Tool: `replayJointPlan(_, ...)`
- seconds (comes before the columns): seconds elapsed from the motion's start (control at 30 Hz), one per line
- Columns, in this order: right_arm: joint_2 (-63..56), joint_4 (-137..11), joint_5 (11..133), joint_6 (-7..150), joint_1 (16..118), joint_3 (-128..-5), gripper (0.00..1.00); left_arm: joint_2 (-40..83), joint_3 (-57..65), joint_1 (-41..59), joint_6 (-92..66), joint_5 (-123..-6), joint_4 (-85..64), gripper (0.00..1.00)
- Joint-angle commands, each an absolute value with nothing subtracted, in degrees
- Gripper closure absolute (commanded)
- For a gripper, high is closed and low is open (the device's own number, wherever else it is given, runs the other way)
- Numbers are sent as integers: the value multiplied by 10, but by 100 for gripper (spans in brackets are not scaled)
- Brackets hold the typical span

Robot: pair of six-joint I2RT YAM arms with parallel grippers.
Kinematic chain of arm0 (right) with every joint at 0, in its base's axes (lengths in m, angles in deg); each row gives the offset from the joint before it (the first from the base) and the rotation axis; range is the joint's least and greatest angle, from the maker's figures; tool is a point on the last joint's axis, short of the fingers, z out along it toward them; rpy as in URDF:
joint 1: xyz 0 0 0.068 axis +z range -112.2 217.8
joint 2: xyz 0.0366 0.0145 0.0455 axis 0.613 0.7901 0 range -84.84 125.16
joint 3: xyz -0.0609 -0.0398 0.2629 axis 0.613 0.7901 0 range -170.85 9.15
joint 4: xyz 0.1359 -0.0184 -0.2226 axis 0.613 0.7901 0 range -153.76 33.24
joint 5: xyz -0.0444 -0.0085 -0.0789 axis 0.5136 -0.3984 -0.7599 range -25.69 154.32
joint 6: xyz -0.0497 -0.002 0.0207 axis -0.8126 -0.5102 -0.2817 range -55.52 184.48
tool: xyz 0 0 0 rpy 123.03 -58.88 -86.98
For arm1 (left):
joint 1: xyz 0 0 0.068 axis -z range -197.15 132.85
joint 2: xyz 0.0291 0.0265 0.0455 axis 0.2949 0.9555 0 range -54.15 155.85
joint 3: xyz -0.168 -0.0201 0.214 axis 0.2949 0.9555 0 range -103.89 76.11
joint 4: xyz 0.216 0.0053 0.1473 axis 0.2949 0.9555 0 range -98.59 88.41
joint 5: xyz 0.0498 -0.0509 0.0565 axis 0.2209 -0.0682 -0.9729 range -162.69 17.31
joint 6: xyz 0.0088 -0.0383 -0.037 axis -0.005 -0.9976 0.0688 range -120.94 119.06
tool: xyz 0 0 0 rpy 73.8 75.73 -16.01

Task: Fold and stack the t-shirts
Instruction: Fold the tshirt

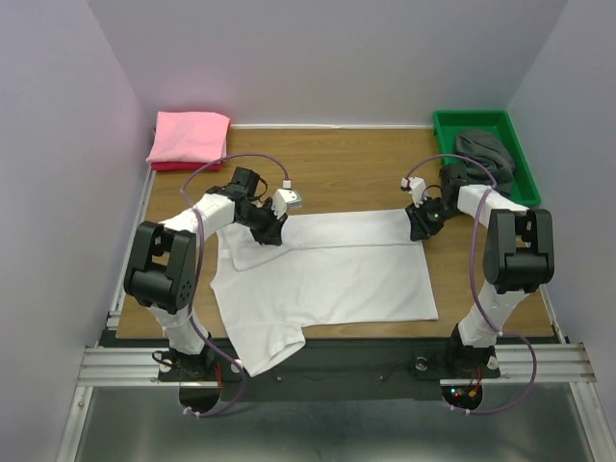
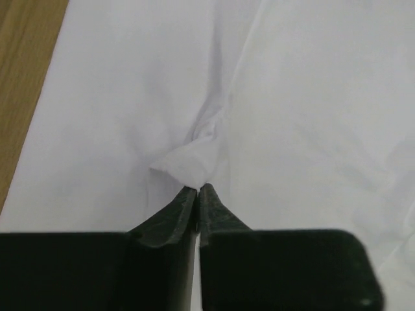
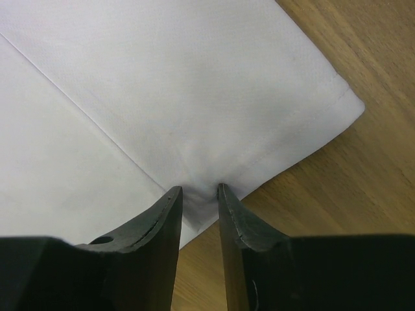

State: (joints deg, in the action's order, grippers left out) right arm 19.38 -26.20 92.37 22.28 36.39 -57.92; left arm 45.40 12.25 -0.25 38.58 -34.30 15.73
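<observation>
White t-shirt point(image 1: 327, 279) mid-fold on desk point(image 1: 346, 173); a fold is pinched by left fingers point(image 2: 167, 219) and right fingers point(image 3: 161, 220) are parted. Far edge already folded nearward.

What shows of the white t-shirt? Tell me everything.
The white t-shirt is plain soft cloth with a stitched hem, spread flat on the wooden table, its far edge folded over, one sleeve reaching past the near edge. The left gripper has its jaws shut on a puckered fold; the right gripper has its jaws parted at the hem.
</observation>
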Motion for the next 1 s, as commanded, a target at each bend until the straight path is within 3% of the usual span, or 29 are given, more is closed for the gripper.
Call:
replayJointPlan(0.0,183,-249,901,217,367,-586,65,369,136,35,424,-316,218,92)
replayJointPlan(0.13,176,-247,902,219,367,-586,64,332,172,85,440,-338,259,94)
replayJointPlan(0.23,167,-244,905,219,367,-585,62,315,195,114,474,-364,301,68)
replayJointPlan(0.4,152,-233,911,216,367,-594,58,279,192,120,509,-404,365,40)
replayJointPlan(0.77,165,-212,920,201,376,-612,57,271,194,-29,506,-423,322,37)
replayJointPlan(0.9,178,-212,916,204,377,-608,57,295,204,-34,518,-417,318,34)
replayJointPlan(0.97,188,-213,910,204,377,-605,57,304,206,-34,528,-404,324,37)
